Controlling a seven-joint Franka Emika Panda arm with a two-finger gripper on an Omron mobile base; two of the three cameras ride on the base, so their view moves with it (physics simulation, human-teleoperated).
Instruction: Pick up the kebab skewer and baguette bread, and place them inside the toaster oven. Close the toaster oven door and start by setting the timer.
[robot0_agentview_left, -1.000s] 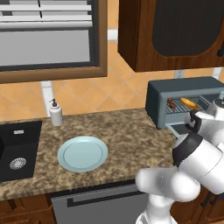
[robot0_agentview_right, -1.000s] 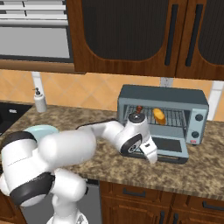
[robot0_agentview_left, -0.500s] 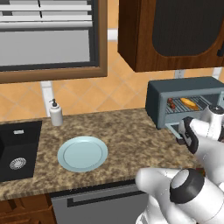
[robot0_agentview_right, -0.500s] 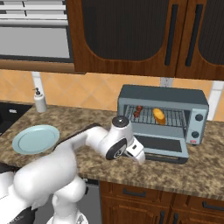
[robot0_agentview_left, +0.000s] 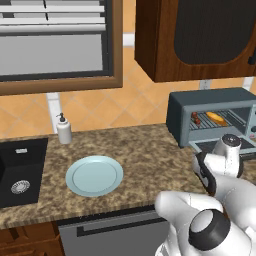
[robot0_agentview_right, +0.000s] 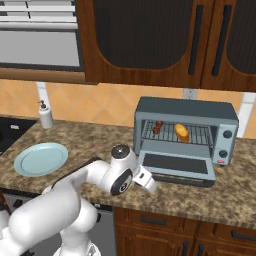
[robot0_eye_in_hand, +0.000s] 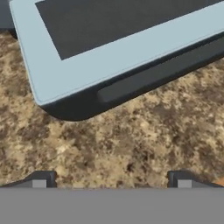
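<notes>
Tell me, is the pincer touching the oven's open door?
Apart. In the hand view the pincer stands open, with bare counter between its tips and the toaster oven door.

I'm seeing the speckled brown granite counter (robot0_agentview_right: 100, 137) carrying the toaster oven (robot0_agentview_right: 185, 116) with its toaster oven door (robot0_agentview_right: 176, 167) lying dropped open, a pale blue plate (robot0_agentview_left: 94, 175), and a soap dispenser (robot0_agentview_left: 63, 129) sitting beside the black sink (robot0_agentview_left: 22, 167).
</notes>
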